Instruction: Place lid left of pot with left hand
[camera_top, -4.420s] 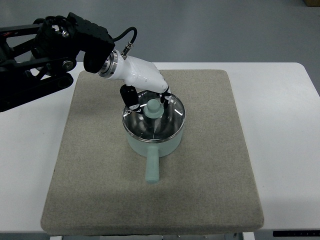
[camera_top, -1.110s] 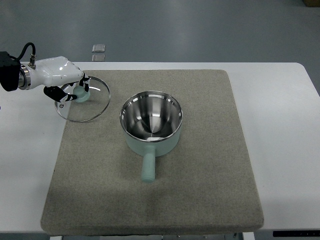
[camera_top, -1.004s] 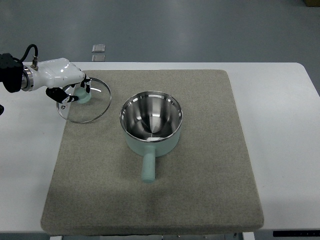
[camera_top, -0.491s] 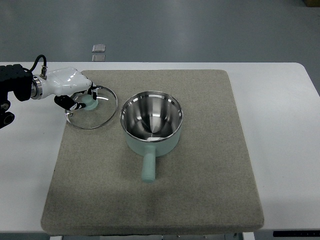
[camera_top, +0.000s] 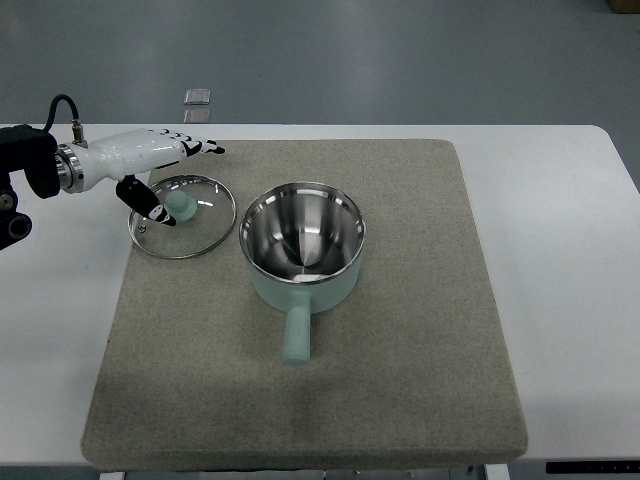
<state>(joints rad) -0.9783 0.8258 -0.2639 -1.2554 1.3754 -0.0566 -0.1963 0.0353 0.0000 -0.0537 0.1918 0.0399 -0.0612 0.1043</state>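
**Lid down left of pot, left robot hand open above it**

Nearest the camera: front edge of the grey felt mat (camera_top: 300, 400), which covers most of the white surface (camera_top: 560, 300). Bare mat here, nothing on it.

Mid-frame: mint-green pot (camera_top: 302, 250) sits upright near mat centre, steel inside showing, no lid on it. Its mint handle (camera_top: 297, 333) sticks out toward the camera.

Just left of the pot: glass lid (camera_top: 182, 216) lies flat on the mat, metal rim, mint knob (camera_top: 181, 205) up. Lid rim is close to the pot rim; a thin gap seems to show, hard to be sure. Lid sits at the mat's left edge.

Left robot hand (camera_top: 160, 165), white shell with dark fingertips, is over the lid's far-left side. Fingers (camera_top: 195, 146) are stretched out flat, pointing right, past the lid's far rim. Thumb (camera_top: 147, 200) angles down over the glass close to the knob. Nothing gripped, hand spread. Contact between thumb tip and lid can't be judged from this angle.

Wrist and black arm (camera_top: 25, 180) come in from the left edge, with a black cable (camera_top: 62, 105) looping above the wrist.

Far: grey floor beyond the surface, two small pale square objects (camera_top: 198, 97) on it.
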